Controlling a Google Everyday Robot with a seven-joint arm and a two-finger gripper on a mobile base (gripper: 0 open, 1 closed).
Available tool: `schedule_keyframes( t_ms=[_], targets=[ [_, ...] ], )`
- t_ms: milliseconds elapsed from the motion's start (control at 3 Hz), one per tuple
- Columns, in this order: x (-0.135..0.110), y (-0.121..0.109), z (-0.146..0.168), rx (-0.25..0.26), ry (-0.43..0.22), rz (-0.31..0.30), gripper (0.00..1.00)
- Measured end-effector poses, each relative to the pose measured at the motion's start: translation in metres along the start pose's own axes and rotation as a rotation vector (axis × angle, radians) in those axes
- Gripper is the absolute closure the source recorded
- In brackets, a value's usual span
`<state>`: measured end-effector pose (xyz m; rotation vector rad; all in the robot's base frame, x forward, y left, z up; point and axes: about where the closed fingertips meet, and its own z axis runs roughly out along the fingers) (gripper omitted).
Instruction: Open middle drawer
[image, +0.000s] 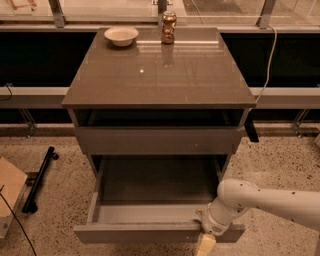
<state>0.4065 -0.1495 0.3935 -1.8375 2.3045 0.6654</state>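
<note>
- Middle drawer (150, 233): stands open, drawn well forward of the cabinet body; its flat grey-brown front panel lies lowest in view, with the shallow grey interior exposed behind it
- Hand (206, 242): at the right part of that front panel, touching its top edge and reaching down over the outer face; whether it is wide, narrow or clamped on the panel cannot be told
- Arm (272, 200): white, entering from the right edge and bending down to the panel
- Upper drawer front (157, 140): above the open interior, set back under the bench (160, 75)
- Bench top: a white bowl (122, 36) and a can (169, 27) near the far edge, apart from each other
</note>
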Motion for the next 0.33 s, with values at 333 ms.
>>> schedule_keyframes(
  t_ms=[333],
  targets=[
    [0.0000,0.0000,0.0000,0.000,0.000,0.000,0.00]
  ],
)
